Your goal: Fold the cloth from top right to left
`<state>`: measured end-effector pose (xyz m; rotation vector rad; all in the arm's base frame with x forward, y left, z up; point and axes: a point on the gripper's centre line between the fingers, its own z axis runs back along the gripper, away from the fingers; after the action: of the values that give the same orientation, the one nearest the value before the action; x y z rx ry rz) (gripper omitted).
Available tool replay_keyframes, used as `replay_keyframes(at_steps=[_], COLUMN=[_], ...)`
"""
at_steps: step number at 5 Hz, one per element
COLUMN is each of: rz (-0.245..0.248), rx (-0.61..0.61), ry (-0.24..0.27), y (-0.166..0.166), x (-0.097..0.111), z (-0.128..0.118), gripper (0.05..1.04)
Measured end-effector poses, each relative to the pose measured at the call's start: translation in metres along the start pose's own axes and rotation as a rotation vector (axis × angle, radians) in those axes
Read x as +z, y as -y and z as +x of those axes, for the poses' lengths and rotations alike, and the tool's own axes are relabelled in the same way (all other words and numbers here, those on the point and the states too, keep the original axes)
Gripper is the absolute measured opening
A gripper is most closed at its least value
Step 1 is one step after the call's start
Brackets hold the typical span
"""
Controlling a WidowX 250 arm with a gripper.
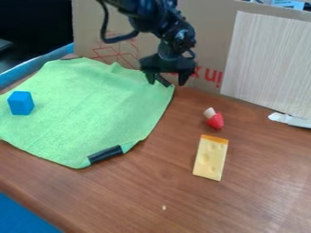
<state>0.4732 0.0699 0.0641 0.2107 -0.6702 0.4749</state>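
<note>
Large red lettering (213,77) is printed on the upright cardboard panel (209,36), just beside the black two-finger gripper (166,81), on its right as seen in the view. A red angular line graphic (121,57) marks the same panel, left of the gripper. Farther off, at upper right, a pale blue-and-white printed item (288,4) carries print too small to read.

The gripper (166,83) hangs at top right of cloth (91,104).
</note>
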Motion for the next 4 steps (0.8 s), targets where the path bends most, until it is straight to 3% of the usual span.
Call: replay_keyframes(at_steps=[2,4], rz=[0.031,0.033], rx=[-0.002,0.000], ry=[-0.006,0.002], y=[0.0035,0.0036], x=[-0.0128,-0.0166], z=[0.0023,0.0009], gripper=[0.957,0.363])
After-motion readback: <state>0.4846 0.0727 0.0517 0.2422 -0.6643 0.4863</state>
